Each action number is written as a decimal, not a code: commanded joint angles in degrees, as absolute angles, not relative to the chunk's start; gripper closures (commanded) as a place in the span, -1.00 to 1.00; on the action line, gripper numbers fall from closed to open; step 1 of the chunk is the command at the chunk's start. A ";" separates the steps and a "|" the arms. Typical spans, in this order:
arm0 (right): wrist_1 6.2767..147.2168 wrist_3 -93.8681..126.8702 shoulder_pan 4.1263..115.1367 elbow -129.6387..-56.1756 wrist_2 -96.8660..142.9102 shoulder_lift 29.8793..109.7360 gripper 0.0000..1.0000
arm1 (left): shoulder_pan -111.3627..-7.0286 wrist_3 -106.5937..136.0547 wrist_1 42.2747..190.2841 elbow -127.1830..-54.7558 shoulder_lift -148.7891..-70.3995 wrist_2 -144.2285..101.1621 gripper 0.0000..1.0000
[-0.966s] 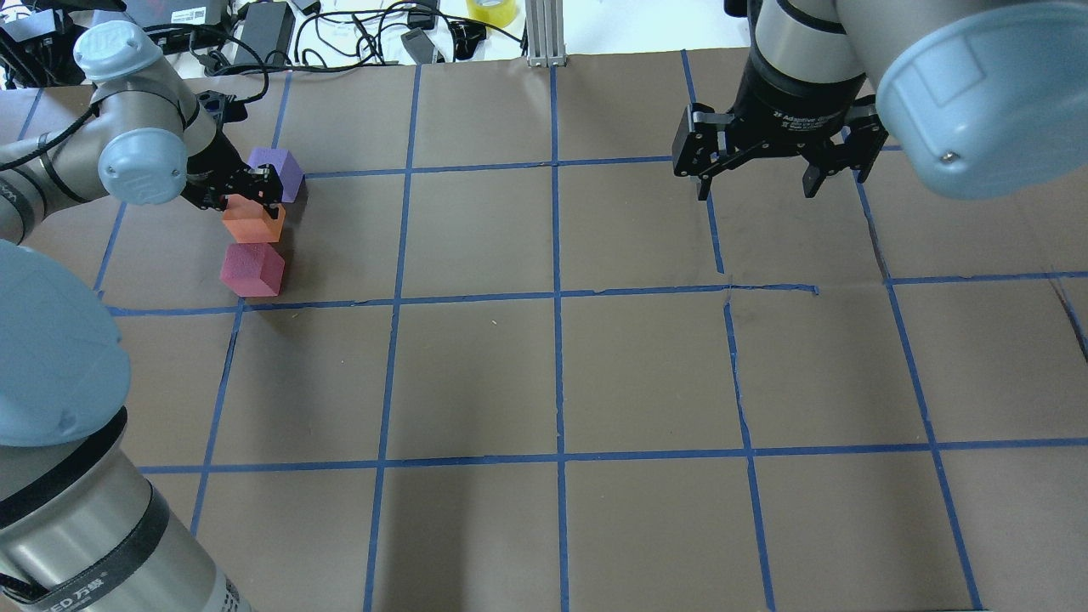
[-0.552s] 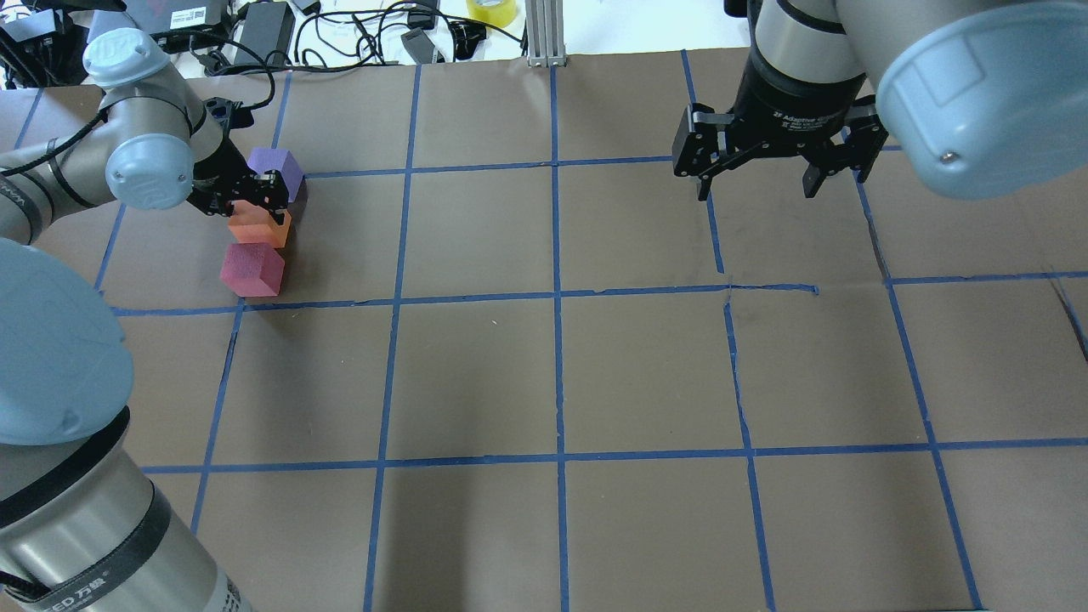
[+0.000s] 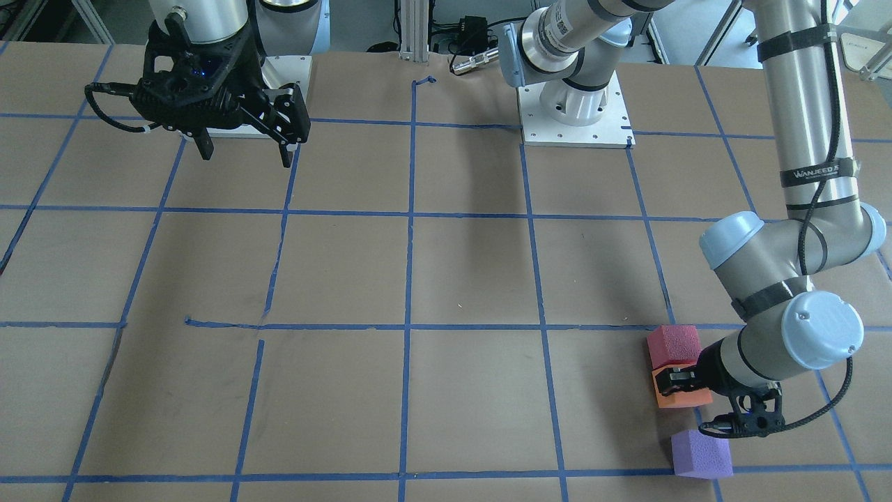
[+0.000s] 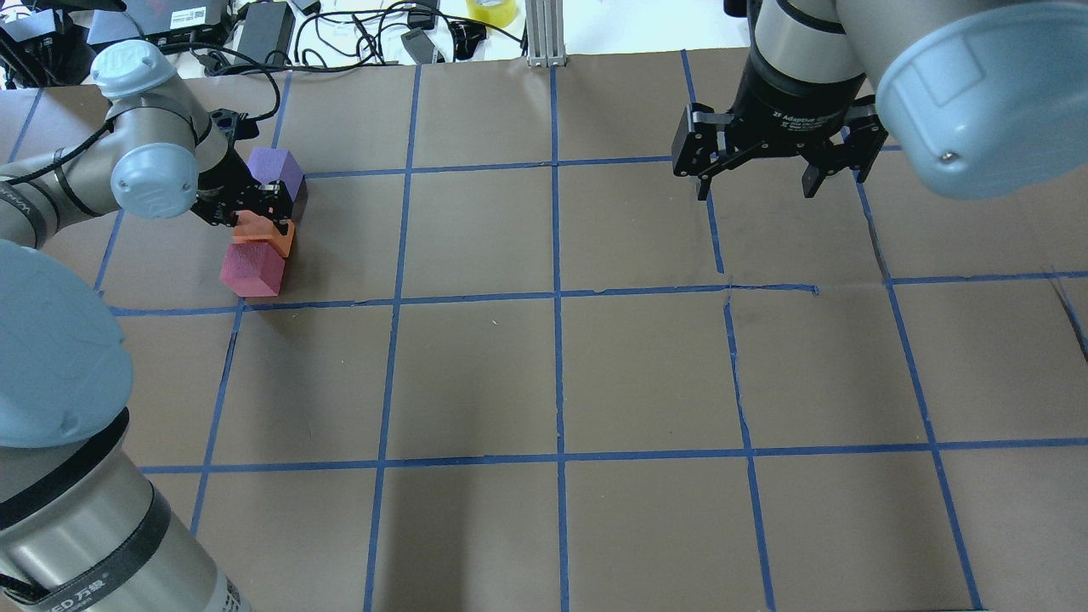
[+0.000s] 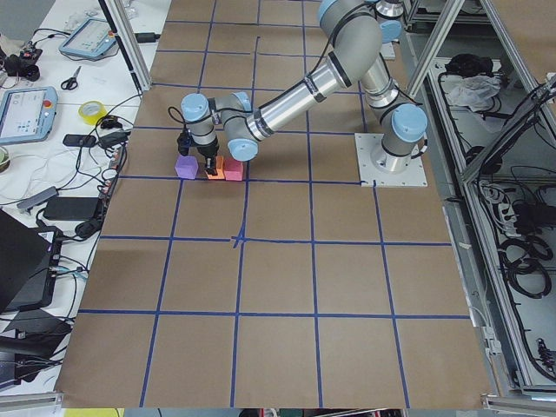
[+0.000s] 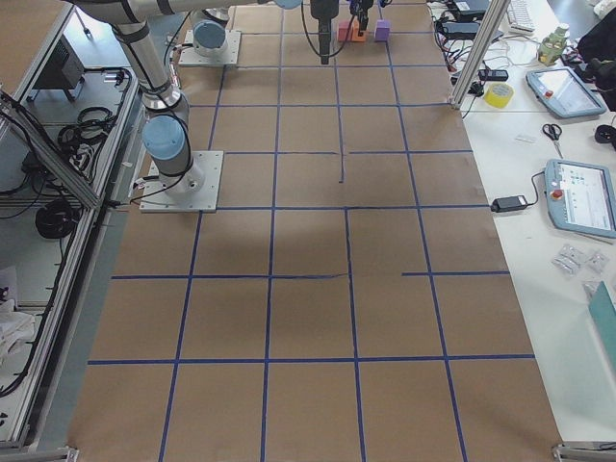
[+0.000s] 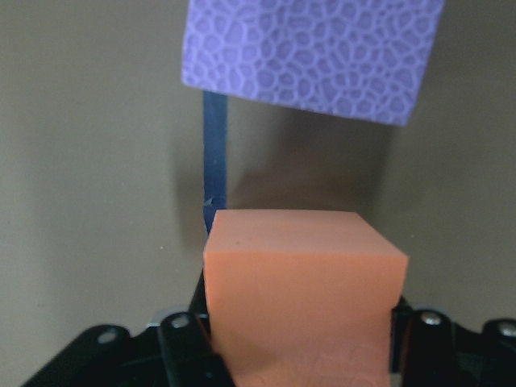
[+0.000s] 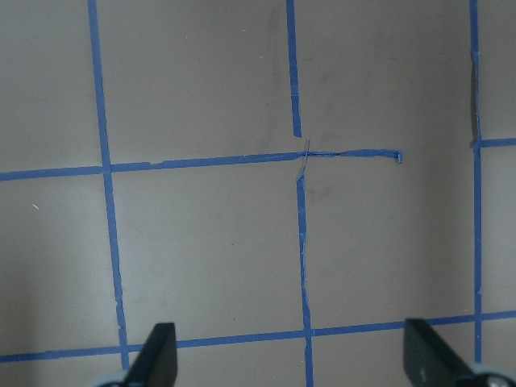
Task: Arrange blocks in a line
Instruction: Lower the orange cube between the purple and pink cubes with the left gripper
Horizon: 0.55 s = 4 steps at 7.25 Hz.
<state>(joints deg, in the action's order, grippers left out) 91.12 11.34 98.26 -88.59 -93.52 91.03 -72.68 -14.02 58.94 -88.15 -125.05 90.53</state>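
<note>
My left gripper (image 4: pixel 259 214) is shut on the orange block (image 4: pixel 267 235), its fingers pressed on two opposite sides; the block fills the lower left wrist view (image 7: pixel 302 282). The orange block sits low against the pinkish-red block (image 4: pixel 252 269), which lies on the side nearer me. The purple block (image 4: pixel 281 172) lies a small gap beyond it and shows in the left wrist view (image 7: pixel 310 48). In the front view pinkish-red (image 3: pixel 673 343), orange (image 3: pixel 684 397) and purple (image 3: pixel 701 453) run in a rough row. My right gripper (image 4: pixel 752 183) is open and empty, high over the far right.
The table is brown paper with a blue tape grid (image 4: pixel 557 293). Cables, power bricks and a yellow tape roll (image 4: pixel 491 8) lie beyond the far edge. A metal post (image 4: pixel 541 34) stands at the far middle.
My left gripper has carried the orange block toward me, away from the purple block, until it lies against the pinkish-red block. The right arm has not moved.
</note>
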 commanded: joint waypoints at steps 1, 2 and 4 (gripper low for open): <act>91.05 11.34 98.26 -88.59 -93.69 91.05 -1.00 | -72.69 -13.97 58.97 -88.16 -125.07 90.53 -0.28; 91.14 11.34 98.26 -88.68 -93.78 91.05 -1.00 | -72.69 -14.67 58.89 -87.63 -125.07 90.53 -0.39; 91.14 11.34 98.26 -88.59 -93.43 91.05 -1.00 | -72.69 -17.03 55.93 -87.54 -124.80 90.96 -0.46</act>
